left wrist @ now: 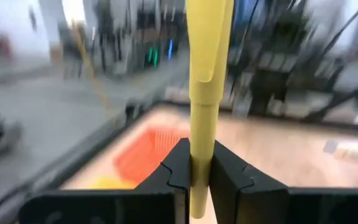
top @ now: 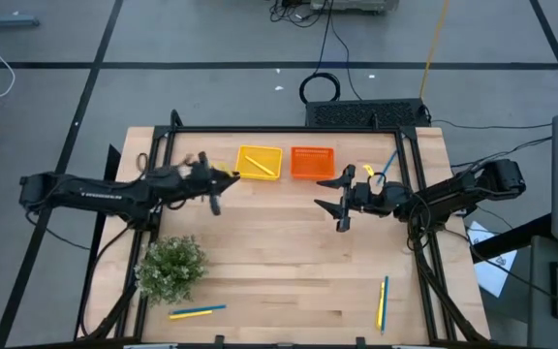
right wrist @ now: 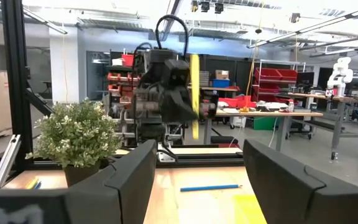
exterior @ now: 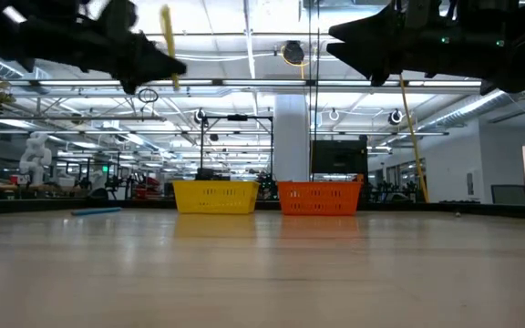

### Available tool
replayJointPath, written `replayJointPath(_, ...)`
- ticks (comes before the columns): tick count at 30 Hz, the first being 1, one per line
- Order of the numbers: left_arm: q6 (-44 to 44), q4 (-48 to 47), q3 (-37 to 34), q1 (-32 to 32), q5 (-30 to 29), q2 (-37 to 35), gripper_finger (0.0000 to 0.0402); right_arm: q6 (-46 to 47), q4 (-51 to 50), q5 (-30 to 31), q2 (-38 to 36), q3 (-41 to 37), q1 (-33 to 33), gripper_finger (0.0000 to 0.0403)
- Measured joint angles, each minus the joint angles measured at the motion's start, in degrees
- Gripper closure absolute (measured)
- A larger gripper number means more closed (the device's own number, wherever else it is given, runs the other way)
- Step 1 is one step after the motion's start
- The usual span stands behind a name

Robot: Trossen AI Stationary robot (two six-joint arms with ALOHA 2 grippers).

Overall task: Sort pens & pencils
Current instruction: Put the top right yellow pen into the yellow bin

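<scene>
My left gripper [top: 223, 180] hangs above the table just left of the yellow tray [top: 259, 162], shut on a yellow pen [left wrist: 204, 93] that stands upright in it [exterior: 167, 46]. My right gripper [right wrist: 197, 186] is open and holds nothing. It hovers near the orange tray [top: 312, 162], on its near right side, and points at the left arm. On the table lie more pens and pencils: a yellow and blue pair near the front left [top: 198, 312], another pair near the front right [top: 383, 302], and a blue one at the far right [top: 387, 165]. My left gripper pinches the yellow pen's lower barrel [left wrist: 199, 163] between its two fingers [left wrist: 178, 168], which reach out level and lie across it. The pen stands upright, lifted clear of the table. Most of its length rises above the fingers and a short end shows below them.
A bushy green plant [top: 172, 267] stands near the table's front left. The two trays sit side by side at the far edge. A black frame [top: 417, 194] runs around the table. Bare wood lies in the middle between the arms.
</scene>
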Motion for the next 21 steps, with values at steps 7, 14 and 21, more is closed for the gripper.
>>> replayJointPath(7, -0.8, -21.8, 16.0, 4.8, -6.4, 18.9, 0.0369, 0.5, -0.1, 0.0, 0.0, 0.0, -0.7, 0.0172)
replayJointPath(14, 5.8, -38.3, 33.1, 14.9, -0.9, 34.6, 0.0369, 0.5, -1.1, 0.0, 0.0, 0.0, -0.7, 0.0172)
replayJointPath(21, 12.7, -54.5, 44.8, 19.2, 1.4, 46.4, 0.0369, 0.5, -1.3, 0.0, 0.0, 0.0, -0.7, 0.0172)
